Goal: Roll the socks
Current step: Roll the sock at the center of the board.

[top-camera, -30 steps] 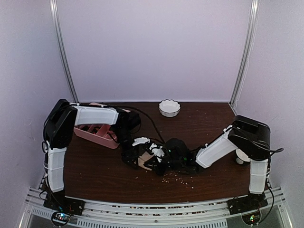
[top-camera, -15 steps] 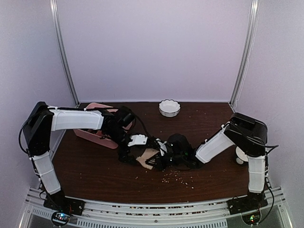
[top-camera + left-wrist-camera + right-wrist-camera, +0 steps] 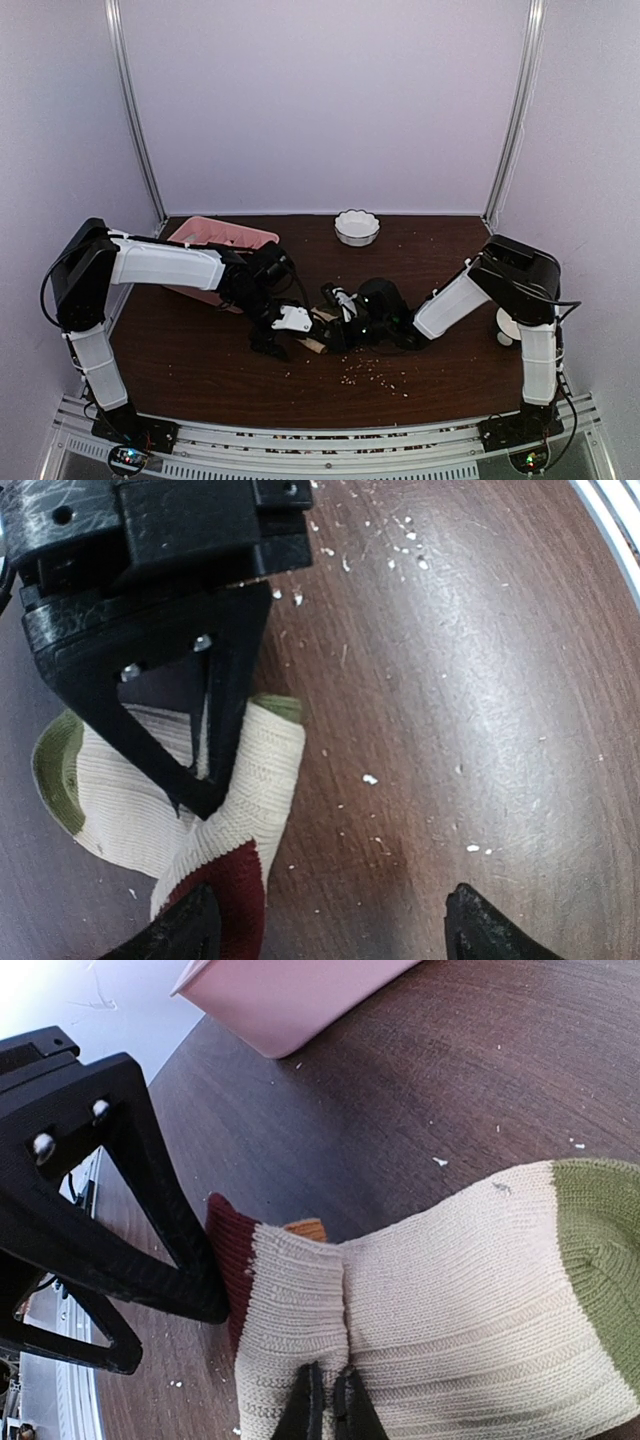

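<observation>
A beige ribbed sock [image 3: 450, 1300] with a dark red cuff [image 3: 225, 890] and a green end [image 3: 55, 770] lies bunched on the brown table. An orange-tan bit [image 3: 305, 1228] pokes out behind it. My right gripper [image 3: 328, 1410] is shut, pinching a fold of the beige sock. In the left wrist view its black finger [image 3: 200, 720] lies across the sock. My left gripper [image 3: 335, 935] stands open just beside the red cuff, over bare table, with one fingertip [image 3: 190, 930] at the cuff. From the top the socks [image 3: 313, 343] sit between the left gripper [image 3: 278, 335] and the right gripper [image 3: 324, 324], mostly hidden.
A pink tray [image 3: 222, 238] stands at the back left, behind my left arm. A white scalloped bowl [image 3: 357, 228] sits at the back centre. Crumbs [image 3: 375, 372] are scattered in front of the socks. A white round object [image 3: 507, 328] lies by the right arm.
My left arm has stretched lower and further left, uncovering the back of the pink tray. Its jaws have narrowed a little beside the sock. The right gripper stays shut on the sock.
</observation>
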Available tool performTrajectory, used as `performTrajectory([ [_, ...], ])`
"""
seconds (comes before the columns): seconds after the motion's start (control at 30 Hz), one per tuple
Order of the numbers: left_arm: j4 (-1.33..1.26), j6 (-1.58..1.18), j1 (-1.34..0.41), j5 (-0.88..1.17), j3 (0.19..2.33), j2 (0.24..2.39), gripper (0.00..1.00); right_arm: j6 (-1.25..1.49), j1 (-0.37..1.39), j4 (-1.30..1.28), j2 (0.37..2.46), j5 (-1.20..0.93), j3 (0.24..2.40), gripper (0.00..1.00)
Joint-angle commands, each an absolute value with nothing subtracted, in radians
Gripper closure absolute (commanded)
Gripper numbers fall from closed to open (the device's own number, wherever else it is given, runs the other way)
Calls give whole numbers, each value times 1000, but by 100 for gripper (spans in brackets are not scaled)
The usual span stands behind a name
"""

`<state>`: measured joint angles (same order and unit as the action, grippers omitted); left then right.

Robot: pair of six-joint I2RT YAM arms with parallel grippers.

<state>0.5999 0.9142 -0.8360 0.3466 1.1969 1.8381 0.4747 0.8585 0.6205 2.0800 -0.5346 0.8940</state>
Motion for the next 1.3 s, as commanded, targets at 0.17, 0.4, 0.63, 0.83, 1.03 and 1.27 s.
performTrajectory([
  [0.17,513,944,-839,285,1230,1831,22,438,842,307,2168,-475,814,100],
  [0.4,476,942,-844,291,1237,1798,26,451,843,333,2194,-488,806,100],
  [0.63,504,973,-847,263,1259,1883,33,464,842,368,2204,-507,799,100],
  [0.83,517,998,-847,228,1271,1947,44,490,842,412,2205,-536,790,100],
  [1.03,544,979,-848,227,1303,1991,61,494,842,434,2193,-561,781,100],
  [1.27,751,957,-847,360,1382,2029,81,481,841,504,2096,-504,697,89],
])
